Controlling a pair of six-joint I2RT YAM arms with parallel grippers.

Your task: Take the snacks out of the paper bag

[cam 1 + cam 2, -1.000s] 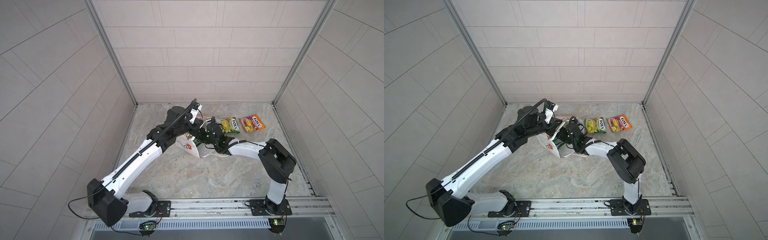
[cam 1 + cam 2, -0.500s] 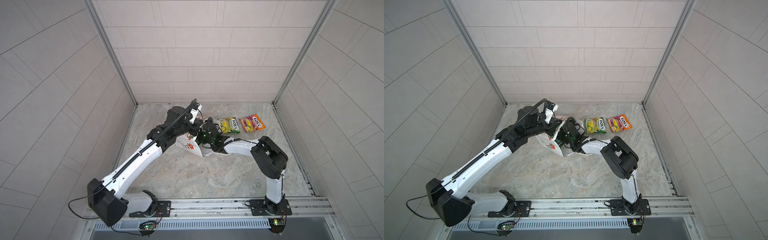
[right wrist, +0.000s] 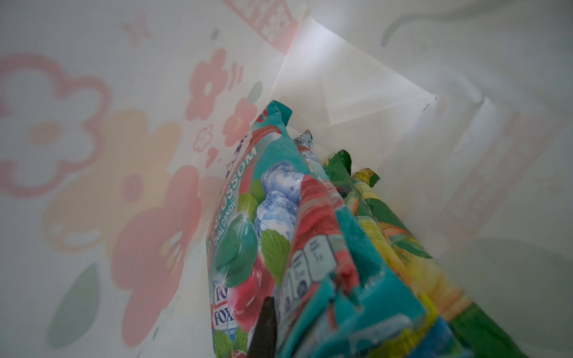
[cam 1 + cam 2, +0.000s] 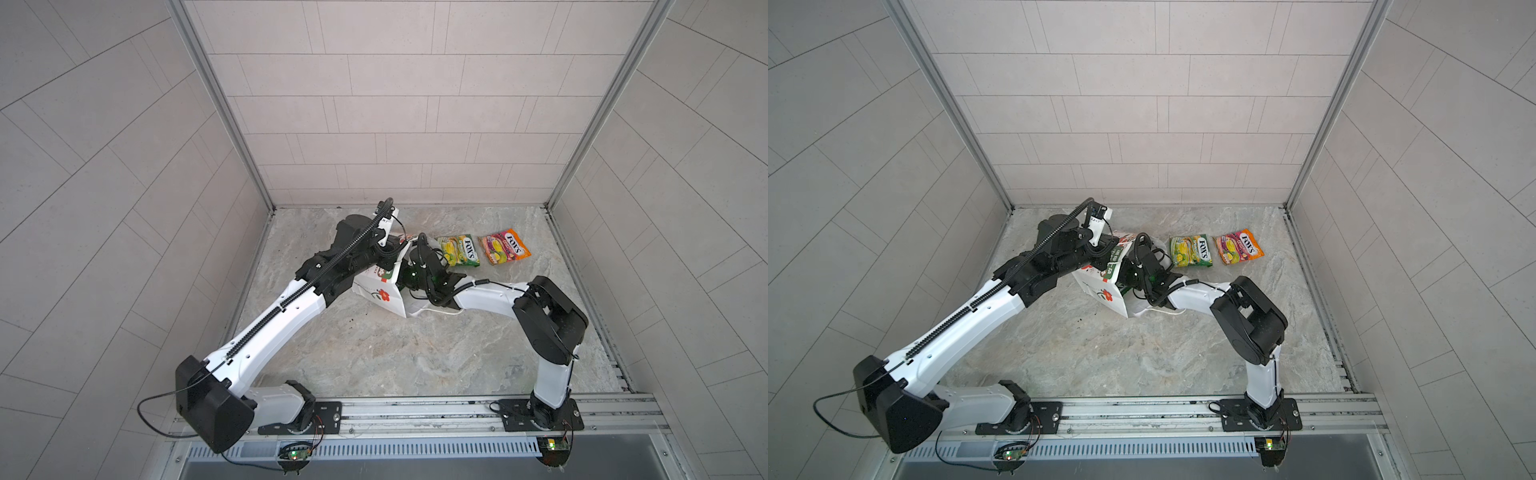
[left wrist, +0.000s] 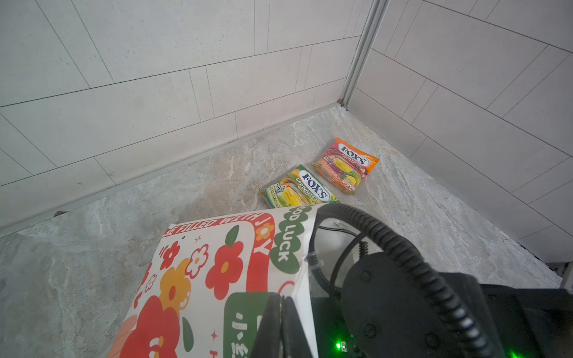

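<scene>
Inside the tilted paper bag (image 4: 384, 293) stand two teal packets (image 3: 245, 248) and two green-yellow packets (image 3: 387, 235). The right gripper (image 3: 271, 313) pinches one teal packet (image 3: 316, 248), and the left gripper (image 5: 282, 310) clamps the bag's rim. Two more snacks (image 4: 459, 249) lie on the bench (image 4: 374, 353).

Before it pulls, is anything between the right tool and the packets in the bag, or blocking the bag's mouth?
Nothing visible does. The right tool sits inside the paper bag, against the teal packets. The left tool pinches the bag's rim, holding the mouth open.
</scene>
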